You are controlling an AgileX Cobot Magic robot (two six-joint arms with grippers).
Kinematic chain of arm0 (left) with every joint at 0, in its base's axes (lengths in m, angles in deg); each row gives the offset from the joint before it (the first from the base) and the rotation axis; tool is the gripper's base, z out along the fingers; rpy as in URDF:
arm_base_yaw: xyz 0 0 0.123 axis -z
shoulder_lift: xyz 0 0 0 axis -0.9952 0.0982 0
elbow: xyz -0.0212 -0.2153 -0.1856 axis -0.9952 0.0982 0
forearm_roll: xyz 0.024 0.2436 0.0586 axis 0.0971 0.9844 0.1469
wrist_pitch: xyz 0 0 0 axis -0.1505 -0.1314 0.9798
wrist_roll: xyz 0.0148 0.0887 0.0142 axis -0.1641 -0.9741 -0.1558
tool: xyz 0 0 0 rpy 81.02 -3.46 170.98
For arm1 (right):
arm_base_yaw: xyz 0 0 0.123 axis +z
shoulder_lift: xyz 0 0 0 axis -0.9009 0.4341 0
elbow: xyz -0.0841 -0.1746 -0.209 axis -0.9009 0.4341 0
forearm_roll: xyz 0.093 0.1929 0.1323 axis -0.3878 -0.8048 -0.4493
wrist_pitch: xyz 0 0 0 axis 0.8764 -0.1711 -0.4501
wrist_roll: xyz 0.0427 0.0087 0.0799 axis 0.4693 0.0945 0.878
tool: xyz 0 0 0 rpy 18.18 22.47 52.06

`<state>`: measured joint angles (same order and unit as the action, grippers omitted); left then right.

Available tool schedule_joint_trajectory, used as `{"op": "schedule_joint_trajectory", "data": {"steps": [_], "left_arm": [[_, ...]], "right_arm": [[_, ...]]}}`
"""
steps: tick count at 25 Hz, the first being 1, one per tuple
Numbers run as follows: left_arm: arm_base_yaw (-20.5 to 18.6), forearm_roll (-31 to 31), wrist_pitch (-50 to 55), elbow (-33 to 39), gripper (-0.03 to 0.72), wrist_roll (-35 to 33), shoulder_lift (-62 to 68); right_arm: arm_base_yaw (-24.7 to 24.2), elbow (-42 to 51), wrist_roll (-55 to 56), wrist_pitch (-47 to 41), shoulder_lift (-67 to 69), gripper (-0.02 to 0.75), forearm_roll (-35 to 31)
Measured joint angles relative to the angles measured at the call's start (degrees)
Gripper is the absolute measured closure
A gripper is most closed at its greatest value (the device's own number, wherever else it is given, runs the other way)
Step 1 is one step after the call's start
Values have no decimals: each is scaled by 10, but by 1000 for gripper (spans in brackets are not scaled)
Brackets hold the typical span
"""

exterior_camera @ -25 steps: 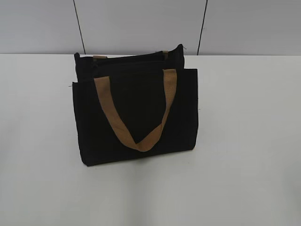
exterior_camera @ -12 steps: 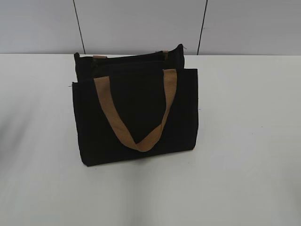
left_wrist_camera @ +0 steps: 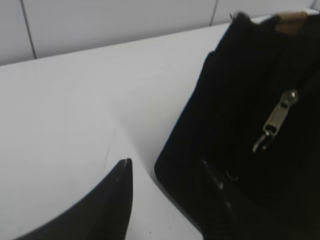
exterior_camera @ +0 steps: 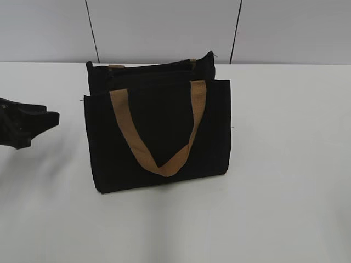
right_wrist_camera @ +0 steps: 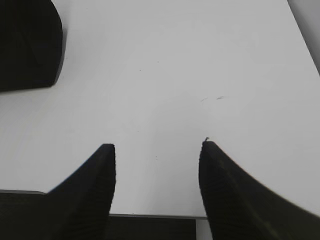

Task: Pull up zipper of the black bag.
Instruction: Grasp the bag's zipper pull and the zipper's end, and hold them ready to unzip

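White table (exterior_camera: 285, 181) fills the scene, backed by a pale grey panelled wall (exterior_camera: 164, 27) with two dark seams. On it stands the bag (exterior_camera: 159, 131), upright near the middle, a little left of centre, its flat front panel facing the camera. One tan strap (exterior_camera: 159, 137) hangs down the front in a V; the ends of a second strap (exterior_camera: 115, 67) peek above the far rim. The zipper (exterior_camera: 148, 70) runs as a thin dark line along the top rim, hard to tell from the fabric in the exterior view.

At the left edge the left gripper (exterior_camera: 33, 125) shows, above the table and clear of the bag's left side. Its wrist view shows the two dark fingers spread, holding nothing: one over bare table, the other in front of the bag's corner. There the greyish pull (left_wrist_camera: 276, 120) hangs against the black cloth, beyond the fingertips.

The right gripper (right_wrist_camera: 157, 150) is outside the exterior view. In its wrist view the two fingers stand wide apart and empty over bare table, with a corner of the bag (right_wrist_camera: 27, 42) at the far left.
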<state>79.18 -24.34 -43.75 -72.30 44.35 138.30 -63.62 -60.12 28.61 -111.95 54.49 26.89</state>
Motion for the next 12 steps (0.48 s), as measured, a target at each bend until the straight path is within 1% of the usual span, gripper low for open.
{"op": "schedule_joint_trajectory", "data": {"steps": [2, 6, 9, 12], "left_arm": [[-15, 77, -21, -23, 370, 13, 45], [-18, 161, -108, -56, 368, 18, 132], [2, 177, -144, -83, 367, -1, 185], [30, 176, -151, -112, 367, -31, 222]], "right_arm": [[0, 0, 0, 0, 0, 328, 0], [0, 0, 0, 0, 0, 328, 0], [0, 0, 0, 0, 0, 328, -1], [0, 0, 0, 0, 0, 328, -1]]}}
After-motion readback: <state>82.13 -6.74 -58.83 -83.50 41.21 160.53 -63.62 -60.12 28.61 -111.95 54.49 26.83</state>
